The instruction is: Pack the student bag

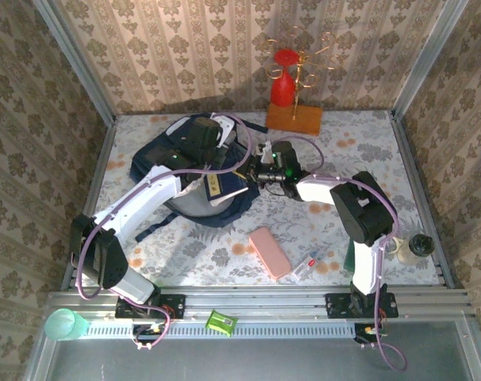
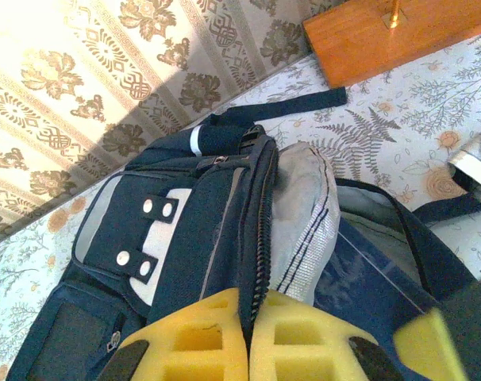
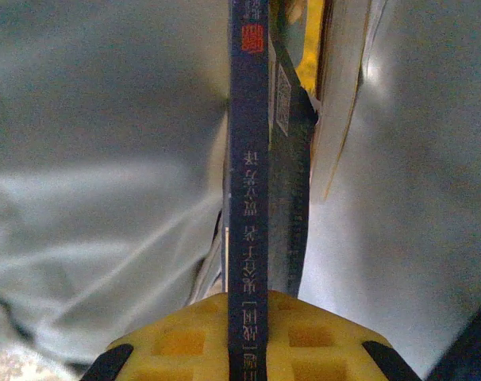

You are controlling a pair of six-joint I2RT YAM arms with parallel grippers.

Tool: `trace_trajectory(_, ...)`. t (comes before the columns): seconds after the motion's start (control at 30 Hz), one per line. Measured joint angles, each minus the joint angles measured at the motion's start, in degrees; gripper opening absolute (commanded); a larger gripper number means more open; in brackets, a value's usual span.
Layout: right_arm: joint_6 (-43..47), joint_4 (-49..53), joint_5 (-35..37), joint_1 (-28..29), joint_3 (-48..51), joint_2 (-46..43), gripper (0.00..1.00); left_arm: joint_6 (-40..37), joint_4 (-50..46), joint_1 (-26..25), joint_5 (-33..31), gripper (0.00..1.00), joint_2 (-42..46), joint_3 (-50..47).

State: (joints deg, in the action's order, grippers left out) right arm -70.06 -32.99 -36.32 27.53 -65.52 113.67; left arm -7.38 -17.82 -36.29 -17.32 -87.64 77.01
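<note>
Top view: bright, even overhead light, soft shadows on the floral tablecloth (image 1: 201, 254). Left wrist view: wallpaper (image 2: 50, 40) washed out by glare above a diagonal shadow edge; near yellow pads (image 2: 193, 345) blurred. Right wrist view: dim; student bag (image 3: 90, 159) lining soft with pale sheen, book spine (image 3: 248, 198) sharp, foreground defocused.

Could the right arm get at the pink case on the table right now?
Probably not yet: the right gripper is shut on the blue book, partly in the student bag. The pink case itself lies uncovered near that arm's base.
</note>
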Motion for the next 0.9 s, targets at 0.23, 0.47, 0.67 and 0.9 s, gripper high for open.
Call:
trace_trajectory(0.23,-2.5,1.5,3.0,0.3,-9.1,6.5,0.00,0.0,0.0,0.4,1.5,0.00,0.0,0.0)
trace_trajectory(0.47,-3.5,3.5,8.1,2.2,-15.0,11.4,0.00,0.0,0.2,0.9,2.6,0.00,0.0,0.0)
trace_trajectory(0.67,-3.9,2.9,16.7,5.6,-18.6,15.8,0.00,0.7,0.2,1.1,3.6,0.00,0.0,0.0)
trace_trajectory(0.9,-4.7,-3.1,21.6,7.5,-17.7,16.0,0.00,1.6,-0.2,1.2,4.3,0.00,0.0,0.0)
